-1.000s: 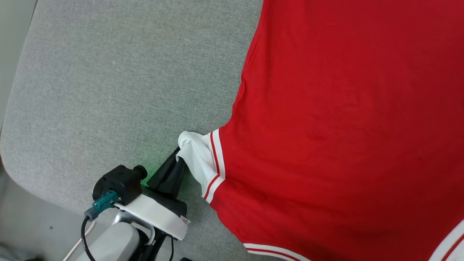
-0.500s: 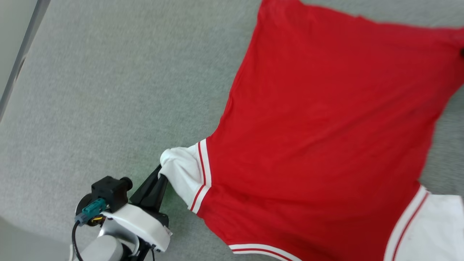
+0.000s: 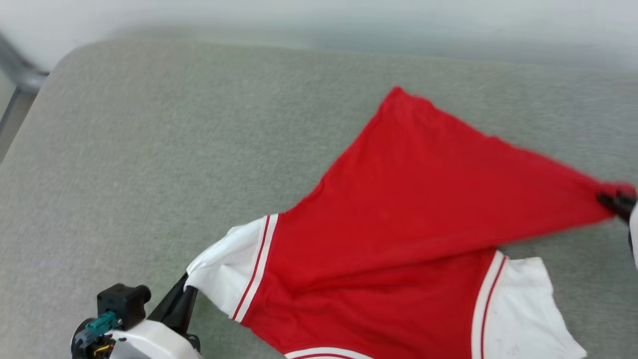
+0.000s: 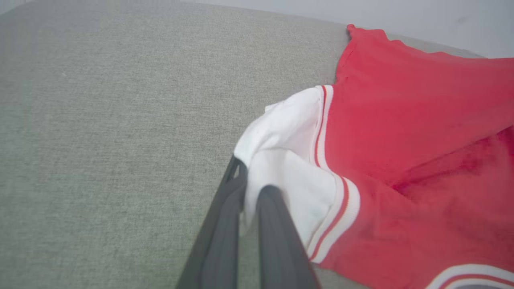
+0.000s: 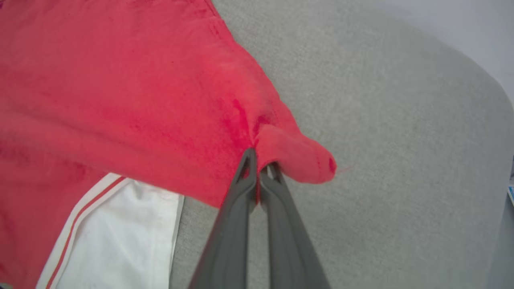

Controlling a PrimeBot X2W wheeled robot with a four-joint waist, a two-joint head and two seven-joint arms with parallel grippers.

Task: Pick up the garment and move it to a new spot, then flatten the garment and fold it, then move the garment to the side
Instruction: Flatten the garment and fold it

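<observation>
The left pincer [image 3: 185, 291] stays clamped on the cuff of the near white sleeve [image 3: 227, 269] at lower left, the same hold as a second ago; the left wrist view shows white cloth nipped between its dark fingers [image 4: 225, 224]. The red short-sleeved jersey with white sleeves and red-and-white striped trim [image 3: 398, 214] lies on the grey fabric-covered tabletop [image 3: 149, 124], from centre to right. The head camera has tilted up, so most of the apparent slide is the view moving, not the cloth. The real change is that the right pincer [image 3: 615, 202] has just closed on a bunched red corner of the body, which its wrist view confirms [image 5: 260, 160]. The red panel now runs taut in a wedge toward it, above the far white sleeve [image 3: 523, 309], which lies flat. With both ends gripped, the jersey looks ready to lift and carry. Flattening and folding are not yet begun.
</observation>
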